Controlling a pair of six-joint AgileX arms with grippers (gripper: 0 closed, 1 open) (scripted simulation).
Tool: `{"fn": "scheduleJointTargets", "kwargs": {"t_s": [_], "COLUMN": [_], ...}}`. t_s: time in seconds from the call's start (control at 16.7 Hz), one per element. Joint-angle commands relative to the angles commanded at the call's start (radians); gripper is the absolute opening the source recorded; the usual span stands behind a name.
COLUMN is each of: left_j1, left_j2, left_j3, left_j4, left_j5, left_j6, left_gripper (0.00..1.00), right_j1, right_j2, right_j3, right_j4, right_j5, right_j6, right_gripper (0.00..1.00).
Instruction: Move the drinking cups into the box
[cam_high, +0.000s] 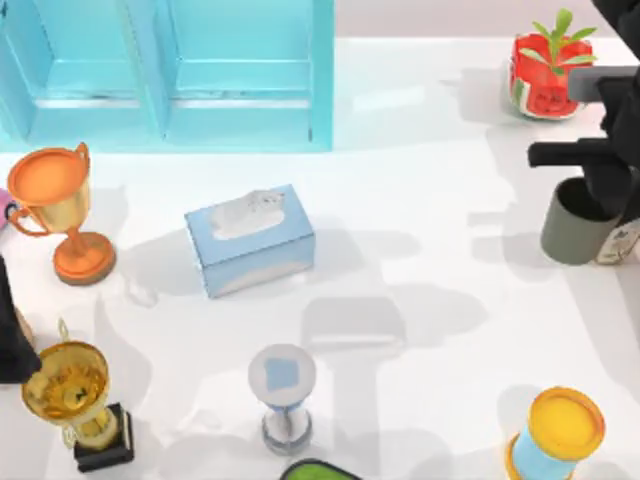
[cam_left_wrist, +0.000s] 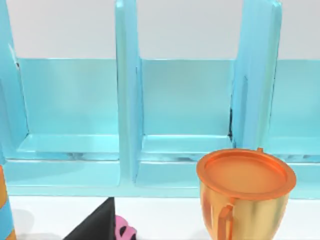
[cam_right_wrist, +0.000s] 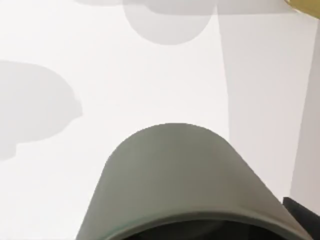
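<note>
A dark grey-green drinking cup (cam_high: 577, 226) hangs tilted above the table's right edge, and my right gripper (cam_high: 598, 190) is shut on its rim. The right wrist view looks down the cup's outer wall (cam_right_wrist: 175, 175) to the white table well below it. The box (cam_high: 240, 100) is a turquoise crate with upright dividers at the back left. In the left wrist view its compartments (cam_left_wrist: 185, 105) face the camera. My left arm (cam_high: 12, 330) stays parked at the left edge.
A pale blue tissue box (cam_high: 250, 240) lies mid-table. An orange trophy (cam_high: 60, 210) (cam_left_wrist: 245, 190) and a gold trophy (cam_high: 75, 400) stand at the left. An hourglass (cam_high: 283, 395) stands at the front, a yellow-lidded blue can (cam_high: 560, 435) front right, and a watermelon plant pot (cam_high: 545, 70) back right.
</note>
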Motion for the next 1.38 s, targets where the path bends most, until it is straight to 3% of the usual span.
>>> {"fn": "scheduleJointTargets", "kwargs": {"t_s": [0.24, 0.42, 0.96, 1.14, 1.38], "left_j1": [0.0, 0.0, 0.0, 0.0, 0.0], "left_j2": [0.0, 0.0, 0.0, 0.0, 0.0], "left_j3": [0.0, 0.0, 0.0, 0.0, 0.0], "left_j4": [0.0, 0.0, 0.0, 0.0, 0.0], "left_j5": [0.0, 0.0, 0.0, 0.0, 0.0], "left_j6": [0.0, 0.0, 0.0, 0.0, 0.0], "left_gripper": [1.0, 1.0, 1.0, 1.0, 1.0], "right_j1": [-0.004, -0.074, -0.62, -0.724, -0.758], "right_j2": [-0.005, -0.046, -0.095, -0.083, -0.075], "right_j3": [-0.004, -0.013, 0.014, 0.047, 0.067], "right_j4": [-0.001, -0.025, -0.07, -0.06, -0.053], "right_j5": [0.0, -0.011, -0.001, 0.008, 0.008], "right_j6": [-0.012, -0.109, -0.655, -0.736, -0.76], "right_gripper": [0.0, 0.0, 0.0, 0.0, 0.0]}}
